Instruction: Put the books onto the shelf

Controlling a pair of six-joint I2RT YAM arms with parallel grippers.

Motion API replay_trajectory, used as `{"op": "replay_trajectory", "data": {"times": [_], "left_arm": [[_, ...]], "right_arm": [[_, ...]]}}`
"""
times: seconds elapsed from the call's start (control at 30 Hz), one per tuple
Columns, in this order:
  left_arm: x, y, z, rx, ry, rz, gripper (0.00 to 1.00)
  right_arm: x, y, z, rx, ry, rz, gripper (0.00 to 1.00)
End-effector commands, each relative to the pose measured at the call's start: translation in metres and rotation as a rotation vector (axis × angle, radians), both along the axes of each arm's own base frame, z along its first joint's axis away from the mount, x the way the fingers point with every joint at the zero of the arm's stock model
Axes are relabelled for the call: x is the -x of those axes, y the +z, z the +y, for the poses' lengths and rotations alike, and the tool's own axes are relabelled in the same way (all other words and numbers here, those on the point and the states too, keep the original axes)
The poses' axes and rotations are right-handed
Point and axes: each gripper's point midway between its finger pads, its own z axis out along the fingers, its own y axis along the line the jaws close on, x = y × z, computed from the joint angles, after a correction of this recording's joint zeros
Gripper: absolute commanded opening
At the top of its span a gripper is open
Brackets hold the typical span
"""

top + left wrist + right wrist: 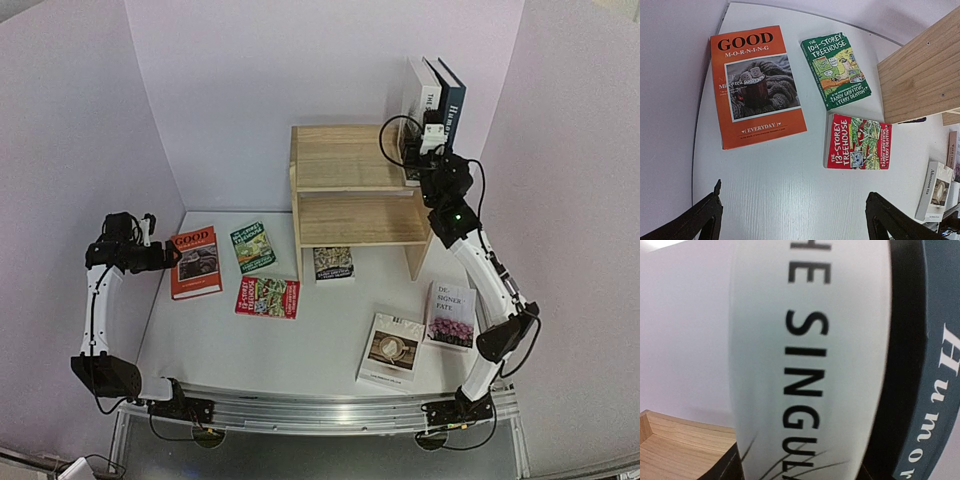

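Note:
On the shelf's (pixel 350 190) top tier two books stand upright: a white one (pixel 422 100) and the dark blue "Humor" (pixel 452 100). My right gripper (pixel 425 150) is at the white book; its spine (pixel 810 360) fills the gap between the jaws, with "Humor" (pixel 935 390) just right. How tightly the jaws sit on it does not show. My left gripper (pixel 795 220) hovers open over bare table, below the orange "GOOD" book (pixel 757 85), the green paperback (pixel 836 69) and the red paperback (pixel 858 141).
A dark paperback (pixel 333 263) lies beneath the shelf's lower tier. The coffee-cover book (pixel 391 350) and the flower-cover book (pixel 451 315) lie flat at the front right, beside the right arm. Walls close in on three sides.

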Motion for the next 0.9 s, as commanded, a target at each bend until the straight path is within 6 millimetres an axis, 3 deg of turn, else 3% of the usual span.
{"op": "replay_trajectory", "data": {"times": [0.0,0.17,0.3,0.53,0.7,0.87], "left_arm": [[0.001,0.016,-0.001,-0.008,-0.011,-0.065,1.00],[0.000,0.014,-0.002,-0.004,-0.013,-0.063,0.99],[0.000,0.013,-0.003,0.003,-0.020,-0.063,1.00],[-0.001,0.012,-0.003,0.004,-0.020,-0.061,1.00],[-0.001,0.009,-0.004,0.007,-0.021,-0.057,1.00],[0.000,0.009,-0.004,0.008,-0.022,-0.057,0.99]], "right_arm": [[0.035,0.034,-0.019,-0.047,-0.008,-0.084,0.64],[0.042,0.030,-0.023,-0.036,-0.016,-0.075,0.66],[0.051,0.027,-0.014,-0.008,0.021,-0.075,0.70],[0.060,0.022,-0.007,0.011,0.017,-0.076,0.69],[0.060,0.024,-0.016,-0.009,-0.041,-0.092,0.56],[0.058,0.030,-0.027,-0.023,-0.123,-0.117,0.49]]}}
